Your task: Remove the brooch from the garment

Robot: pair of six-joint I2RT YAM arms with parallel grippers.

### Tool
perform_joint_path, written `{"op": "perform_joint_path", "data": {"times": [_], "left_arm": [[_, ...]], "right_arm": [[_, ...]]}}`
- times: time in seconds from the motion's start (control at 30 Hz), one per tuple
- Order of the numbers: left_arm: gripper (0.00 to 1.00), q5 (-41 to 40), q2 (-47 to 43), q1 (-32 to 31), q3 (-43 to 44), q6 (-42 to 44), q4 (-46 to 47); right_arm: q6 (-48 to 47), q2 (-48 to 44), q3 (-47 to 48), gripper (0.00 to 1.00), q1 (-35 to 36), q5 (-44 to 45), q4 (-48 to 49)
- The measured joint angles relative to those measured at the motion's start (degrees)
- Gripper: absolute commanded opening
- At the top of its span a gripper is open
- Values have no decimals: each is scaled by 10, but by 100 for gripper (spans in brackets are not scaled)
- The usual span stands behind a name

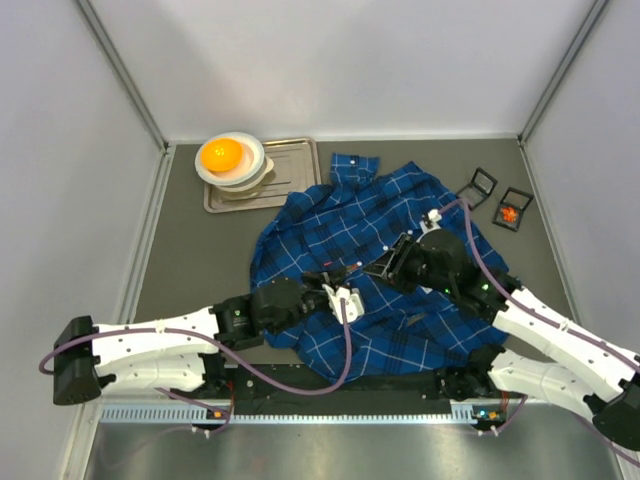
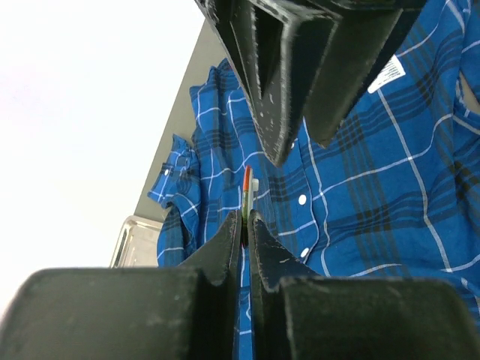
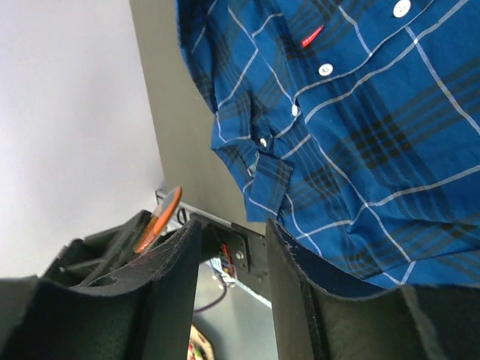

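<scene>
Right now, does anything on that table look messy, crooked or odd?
The blue plaid shirt lies rumpled and bunched rather than flat. The left hand pinches a thin orange-edged disc edge-on. Nothing looks spilled or broken.

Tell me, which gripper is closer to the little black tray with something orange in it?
Right. The right gripper hovers over the shirt, down-left of the tray; the left gripper is farther off, nearer the arm bases.

Print on the plaid shirt [image 1: 380,270] stays unreadable: a white tag [image 2: 388,73] and a small red label [image 3: 312,35], both too small.
</scene>
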Motion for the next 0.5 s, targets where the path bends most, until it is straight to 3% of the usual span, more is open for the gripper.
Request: {"op": "perform_joint_path", "data": {"times": [0.07, 0.17, 0.5], "left_arm": [[0, 7, -5, 0, 0, -1, 5], [0, 16, -8, 0, -2, 0, 10], [0, 16, -7, -7, -17, 14, 14]], "right_arm": [[-20, -8, -7, 40, -2, -15, -4], [-25, -23, -7, 30, -3, -25, -2], [100, -4, -14, 31, -3, -62, 34]]}}
